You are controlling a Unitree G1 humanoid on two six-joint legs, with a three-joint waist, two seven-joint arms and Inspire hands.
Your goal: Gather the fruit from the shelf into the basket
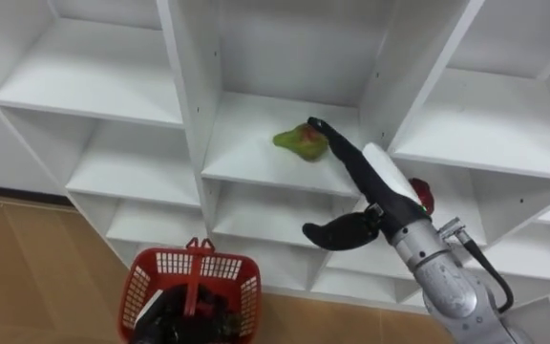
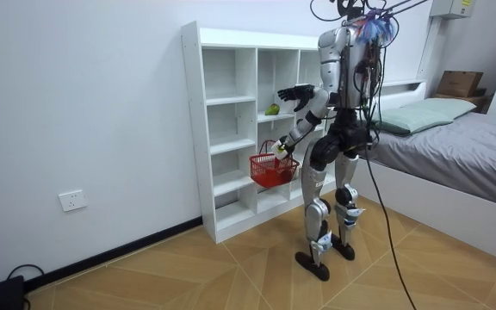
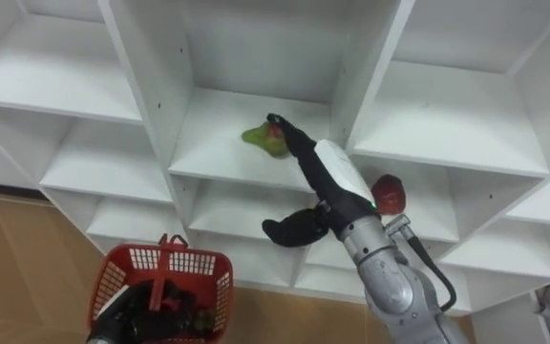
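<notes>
A green fruit with a red blush (image 1: 299, 141) lies on a middle shelf of the white closet (image 1: 187, 105). My right hand (image 1: 382, 182) reaches up to it, open, with straight fingers whose tips are at the fruit's right side and the thumb spread below. A red fruit (image 1: 421, 197) sits on the shelf one compartment to the right and lower, half hidden behind that hand. Low on the left, my left hand (image 1: 172, 320) is shut on the handle of a red basket (image 1: 229, 279). In the room view I stand upright facing the closet (image 2: 231, 129).
The other closet compartments around the fruit are bare. Wooden floor (image 1: 36, 277) shows under the lowest shelves. In the room view a bed (image 2: 455, 146) stands close behind me on the room view's right.
</notes>
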